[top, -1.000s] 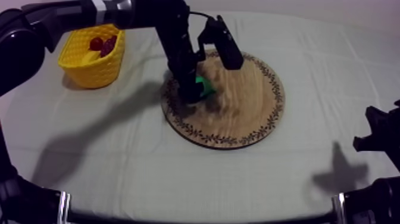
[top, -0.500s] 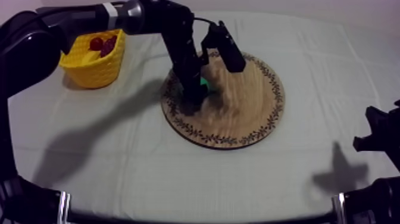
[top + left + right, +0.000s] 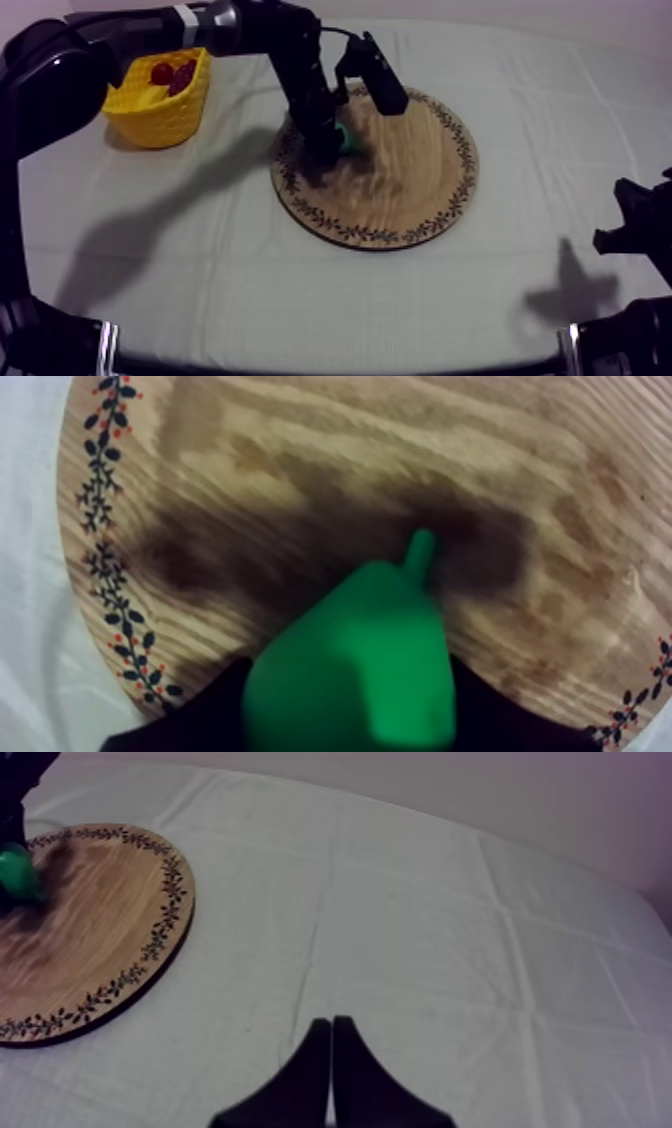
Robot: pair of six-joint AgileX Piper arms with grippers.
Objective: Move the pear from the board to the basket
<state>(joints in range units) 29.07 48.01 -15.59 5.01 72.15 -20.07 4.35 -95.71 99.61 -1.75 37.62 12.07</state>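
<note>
Grey-white cloth surface [image 3: 560,130], pale wall behind. The wooden board [image 3: 420,190] sits mid-surface and the yellow basket [image 3: 160,110] is well apart at the far left, with a small red fruit [image 3: 162,73] already inside.

Change over the last second: the left arm has hardly shifted, and the left end effector [image 3: 325,148] has sunk a little toward the board. The green spot of the pear [image 3: 355,661] stayed about where it was.

The left wrist view shows the pear wedged between the two black fingers, stem pointing away, with a dark shadow on the wood beneath. So the left end effector is still closing on the pear.

Judgement: the grasp is still closing and the lift has not started. The pear has not cleared the wood yet; it is still on the board, not near the basket. The carry to the basket is still to do.

The right end effector [image 3: 331,1037] has not moved: fingers pressed together, empty, low at the right edge.
</note>
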